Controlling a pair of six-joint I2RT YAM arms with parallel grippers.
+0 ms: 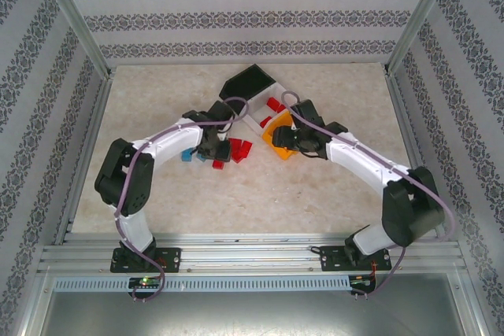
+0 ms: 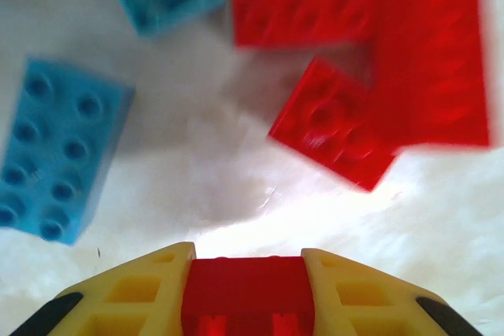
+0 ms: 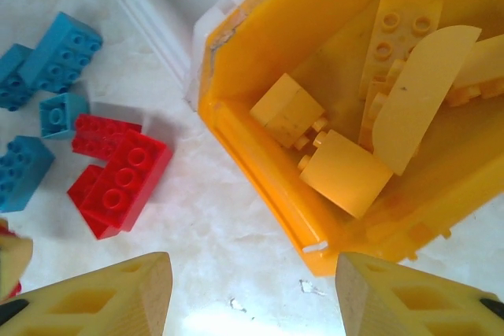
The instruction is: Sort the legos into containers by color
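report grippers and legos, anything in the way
Left gripper shut on red lego. Right gripper open by orange bin. Other legos loose; nothing blocking.

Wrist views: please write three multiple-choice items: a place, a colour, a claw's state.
1. The yellow bricks lie: A on the table; B in the orange-yellow bin; C in the black bin.
2. The brick in the left claw is: A red; B blue; C yellow.
3. The right claw is: A shut on a brick; B open, empty; C shut on the bin's wall.

1 B: they rest inside its walls.
2 A: red shows between the yellow fingers.
3 B: its fingers stand apart, gripping nothing.
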